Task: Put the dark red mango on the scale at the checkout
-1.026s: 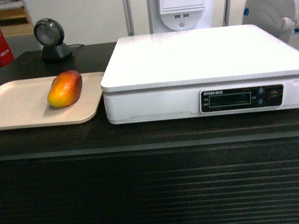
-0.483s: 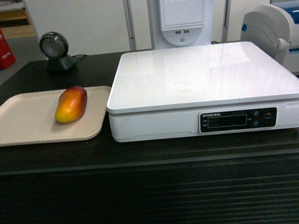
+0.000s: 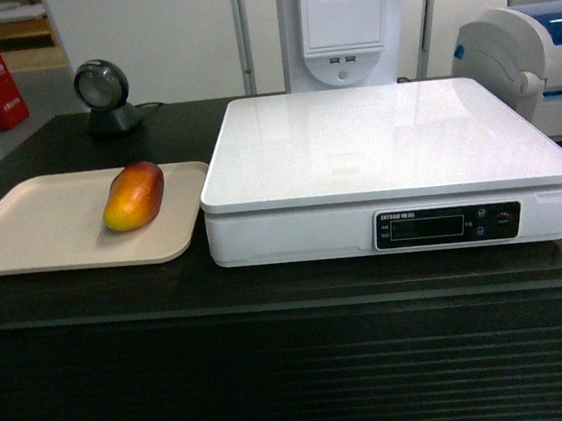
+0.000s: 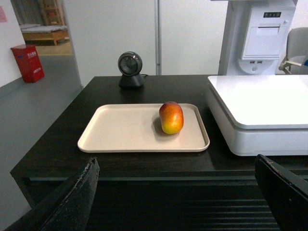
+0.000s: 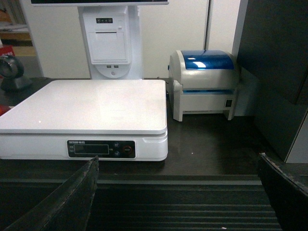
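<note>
The dark red mango [image 3: 134,196] lies on its side on the beige tray [image 3: 32,232], toward the tray's right edge, its red end pointing far and its orange-yellow end near me. The tray sits just left of the scale [image 3: 385,149], almost touching its base, and both rest on the black checkout [image 3: 298,370]. Nothing touches the fruit yet, so I judge the step in hand to be the reach and grasp, with the whole task still ahead

My left gripper [image 4: 178,197] is the natural choice: in the left wrist view its two dark fingers [image 4: 72,199] frame the bottom corners, spread wide, with the mango [image 4: 171,117] well beyond them and nothing between. The right gripper [image 5: 178,197] is likewise spread wide and empty, facing the scale's display panel [image 5: 102,149]; I would leave it parked

To do this well I would come down over the mango's middle and close across its short axis, since the smooth skin and oval shape could let it squirt out lengthwise. I would squeeze gently, lift clear of the tray's raised rim and of the scale's platter edge, which stands higher than the tray, then carry right and set it near the platter's centre so it cannot roll off. The round scanner [image 3: 105,86] at the far left and the printer [image 3: 535,43] at the far right are well apart from that path
</note>
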